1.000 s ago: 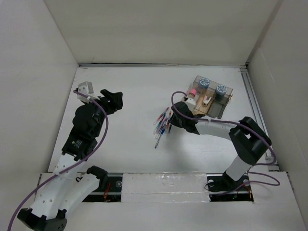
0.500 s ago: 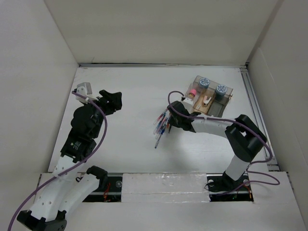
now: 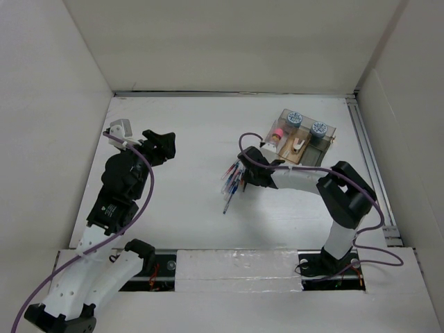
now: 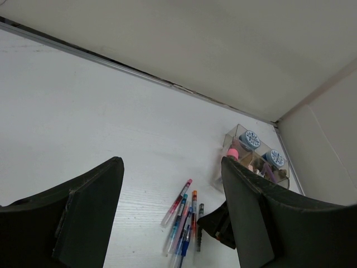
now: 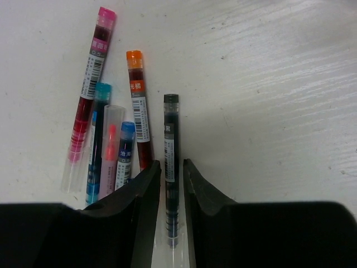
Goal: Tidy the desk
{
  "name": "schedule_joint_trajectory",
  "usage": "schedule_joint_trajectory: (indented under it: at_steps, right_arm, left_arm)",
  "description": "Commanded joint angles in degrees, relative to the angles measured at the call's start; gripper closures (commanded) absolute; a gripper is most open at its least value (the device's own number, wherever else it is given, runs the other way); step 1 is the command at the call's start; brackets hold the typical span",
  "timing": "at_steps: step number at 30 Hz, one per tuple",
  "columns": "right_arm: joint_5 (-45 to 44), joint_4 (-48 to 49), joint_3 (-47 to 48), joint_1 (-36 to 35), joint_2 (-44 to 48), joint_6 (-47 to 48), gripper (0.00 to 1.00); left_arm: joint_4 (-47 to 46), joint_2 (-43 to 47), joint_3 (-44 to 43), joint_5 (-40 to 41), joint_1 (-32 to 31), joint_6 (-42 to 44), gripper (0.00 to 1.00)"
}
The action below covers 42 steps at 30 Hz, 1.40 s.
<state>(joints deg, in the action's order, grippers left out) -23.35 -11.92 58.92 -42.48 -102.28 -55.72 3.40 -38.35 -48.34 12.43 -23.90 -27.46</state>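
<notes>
Several pens (image 3: 232, 182) lie in a loose bunch on the white desk (image 3: 187, 132). In the right wrist view they are a black pen (image 5: 170, 128), an orange one (image 5: 136, 95), a pink one (image 5: 92, 72), and teal, pale pink and blue ones. My right gripper (image 5: 172, 163) is down on the desk, its jaws closed narrowly round the black pen's lower barrel. It also shows in the top view (image 3: 244, 179). My left gripper (image 3: 163, 142) is open and empty, held above the desk's left side, apart from the pens (image 4: 181, 215).
A small clear compartment box (image 3: 302, 142) with round blue-capped items and a pink item stands just behind the right gripper. A metal rail (image 3: 364, 139) runs along the desk's right edge. White walls enclose the desk.
My right gripper has moved a little down, onto the right side of the pen bunch. The left arm has barely moved.
</notes>
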Motion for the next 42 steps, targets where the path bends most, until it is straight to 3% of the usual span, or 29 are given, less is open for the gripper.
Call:
schedule_joint_trajectory:
  at_steps: [1,8,17,27,31,42]
  right_arm:
    - [-0.3,-1.6,1.6,-0.1,-0.5,-0.4,0.71]
    - [-0.3,-2.1,1.9,-0.1,-0.1,0.3,0.94]
    - [-6.2,-0.7,-0.6,4.9,15.1,1.9,0.96]
    - [-12.3,4.4,-10.8,31.0,32.0,3.4,0.96]
    - [-9.0,6.8,-11.1,39.7,27.6,2.6,0.96]
    - [-8.3,5.1,-5.0,39.1,18.9,5.2,0.93]
  left_arm:
    - [-2.2,0.6,-0.4,-0.4,0.3,0.7,0.34]
    - [-2.1,0.6,-0.3,-0.5,0.3,0.7,0.34]
    - [-2.7,0.6,0.0,-0.7,0.3,0.5,0.34]
    - [-2.3,-2.6,-0.7,-3.9,0.3,-0.7,0.34]
    - [-2.5,-3.0,-0.8,-4.1,0.3,-0.9,0.34]
    - [-2.8,-1.6,-0.3,-2.8,0.3,-0.4,0.34]
